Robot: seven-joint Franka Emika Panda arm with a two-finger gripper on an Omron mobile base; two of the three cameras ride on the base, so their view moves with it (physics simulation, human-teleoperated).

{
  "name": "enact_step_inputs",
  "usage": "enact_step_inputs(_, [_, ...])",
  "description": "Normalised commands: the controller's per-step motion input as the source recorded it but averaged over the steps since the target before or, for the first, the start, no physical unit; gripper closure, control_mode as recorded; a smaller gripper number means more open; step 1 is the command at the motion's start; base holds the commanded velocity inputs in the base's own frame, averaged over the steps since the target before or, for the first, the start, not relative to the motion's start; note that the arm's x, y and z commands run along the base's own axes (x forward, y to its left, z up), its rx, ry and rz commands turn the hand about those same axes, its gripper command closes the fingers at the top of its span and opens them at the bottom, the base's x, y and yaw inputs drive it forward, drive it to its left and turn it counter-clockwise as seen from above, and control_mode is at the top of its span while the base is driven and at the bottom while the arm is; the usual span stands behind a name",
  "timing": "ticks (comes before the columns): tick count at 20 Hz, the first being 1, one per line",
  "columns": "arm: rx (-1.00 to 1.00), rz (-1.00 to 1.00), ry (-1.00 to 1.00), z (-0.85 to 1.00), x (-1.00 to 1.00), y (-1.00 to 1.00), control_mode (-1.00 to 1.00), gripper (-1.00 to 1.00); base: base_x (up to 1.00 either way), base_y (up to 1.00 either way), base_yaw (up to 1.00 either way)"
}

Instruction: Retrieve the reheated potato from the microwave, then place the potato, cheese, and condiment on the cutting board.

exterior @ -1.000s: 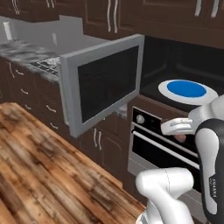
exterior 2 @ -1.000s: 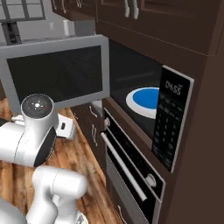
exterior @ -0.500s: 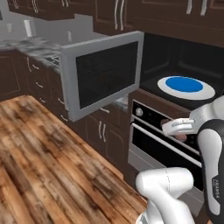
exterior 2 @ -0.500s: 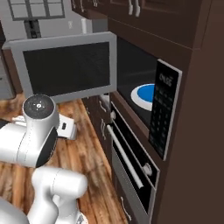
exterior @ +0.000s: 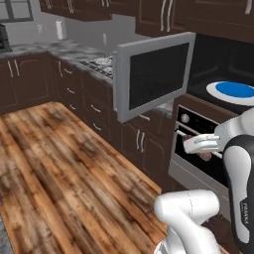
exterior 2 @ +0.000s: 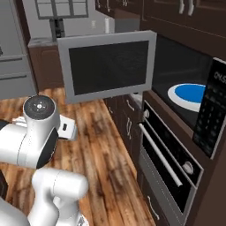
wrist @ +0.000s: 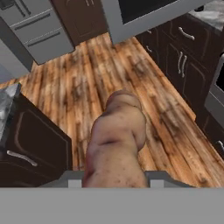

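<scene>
Potato, a lumpy elongated brown-orange piece with dark specks, sticks out from between the gripper fingers, which are clenched on it above the wooden plank floor. From the left base camera the white hand sits in front of the knobbed oven, a pinkish bit of potato showing under it. Both base cameras show the black microwave with its grey-framed door swung open and a blue-and-white round plate inside; the right one adds the keypad.
</scene>
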Motion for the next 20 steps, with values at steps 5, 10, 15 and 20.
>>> enact_step_inputs(5, [0.0, 0.0, 0.0, 0.0, 0.0, 0.0, 1.0, 1.0, -0.08, 0.77, 0.13])
enact_step_inputs(10, [0.0, 0.0, 0.0, 0.0, 0.0, 0.0, 1.0, 1.0, 0.25, 0.53, 0.16])
enact_step_inputs(15, [0.0, 0.0, 0.0, 0.0, 0.0, 0.0, 1.0, 1.0, 0.45, 0.3, 0.31])
enact_step_inputs(20, [0.0, 0.0, 0.0, 0.0, 0.0, 0.0, 1.0, 1.0, 0.49, 0.42, 0.24])
